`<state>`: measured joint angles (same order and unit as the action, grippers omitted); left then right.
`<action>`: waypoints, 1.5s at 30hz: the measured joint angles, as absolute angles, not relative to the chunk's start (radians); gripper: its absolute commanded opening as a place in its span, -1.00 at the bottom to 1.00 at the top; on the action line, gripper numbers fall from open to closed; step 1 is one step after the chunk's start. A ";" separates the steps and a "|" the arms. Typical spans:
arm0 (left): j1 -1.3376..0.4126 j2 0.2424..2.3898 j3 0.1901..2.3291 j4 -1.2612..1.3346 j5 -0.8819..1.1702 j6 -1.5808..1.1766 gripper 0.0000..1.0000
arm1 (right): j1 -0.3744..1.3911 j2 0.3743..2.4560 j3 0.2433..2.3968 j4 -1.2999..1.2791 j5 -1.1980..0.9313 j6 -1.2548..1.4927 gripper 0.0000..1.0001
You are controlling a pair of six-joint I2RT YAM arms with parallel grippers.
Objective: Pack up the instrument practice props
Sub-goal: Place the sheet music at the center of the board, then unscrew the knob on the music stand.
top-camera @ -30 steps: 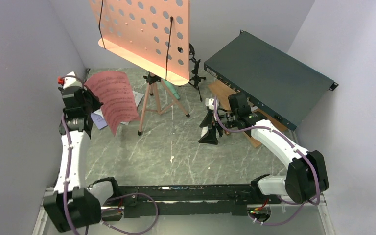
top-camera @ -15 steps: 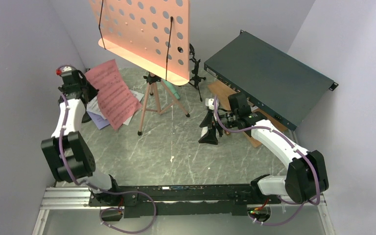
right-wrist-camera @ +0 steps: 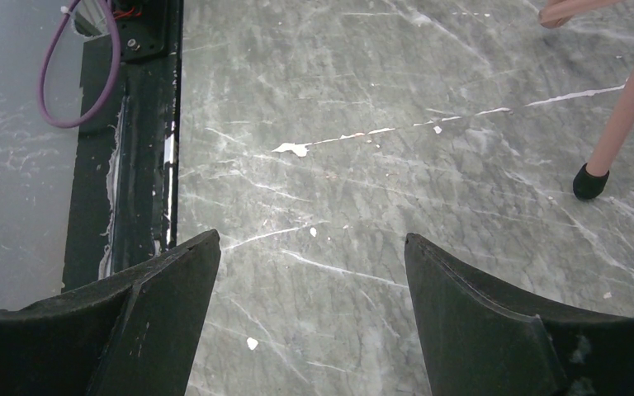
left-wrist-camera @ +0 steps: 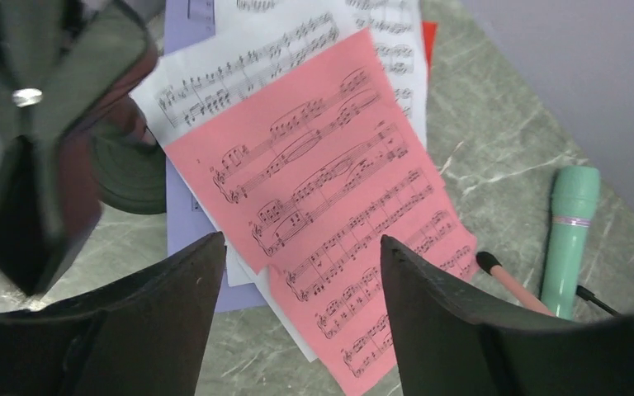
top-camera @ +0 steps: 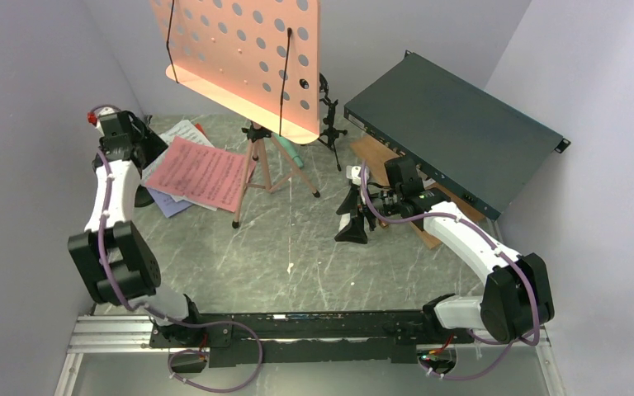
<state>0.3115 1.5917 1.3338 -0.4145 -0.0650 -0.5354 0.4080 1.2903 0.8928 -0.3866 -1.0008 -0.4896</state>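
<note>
The left arm [top-camera: 107,198] is standing folded along the frame's left edge, its left gripper [left-wrist-camera: 299,247] gaping with nothing between the fingers. The right arm [top-camera: 462,235] is angling from lower right toward centre, its right gripper [right-wrist-camera: 312,239] hanging wide apart, empty.

Grey-green marbled tabletop [top-camera: 297,247] with white veins. Pale lavender walls [top-camera: 33,82] rise left of, behind and right of the dark green metal box [top-camera: 454,136]. Even, soft light.

We've got the right gripper [right-wrist-camera: 311,247] spread wide above the grey marble table [right-wrist-camera: 380,82], 1 pink tripod leg [right-wrist-camera: 627,107] planted off right.
</note>
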 measured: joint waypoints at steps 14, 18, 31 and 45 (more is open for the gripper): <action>0.315 1.109 0.968 -0.178 0.325 -0.360 0.92 | 0.408 1.290 0.893 -0.389 -1.000 -0.505 0.72; 0.315 1.073 0.876 -0.115 0.545 -0.371 0.92 | 0.408 1.290 0.893 -0.392 -1.001 -0.516 0.74; 0.159 0.918 0.621 0.216 0.819 -0.530 0.96 | 0.408 1.296 0.893 -0.395 -1.001 -0.547 0.80; -0.117 1.002 0.712 0.119 0.517 -0.317 0.50 | 0.406 1.303 0.893 -0.395 -1.004 -0.551 0.80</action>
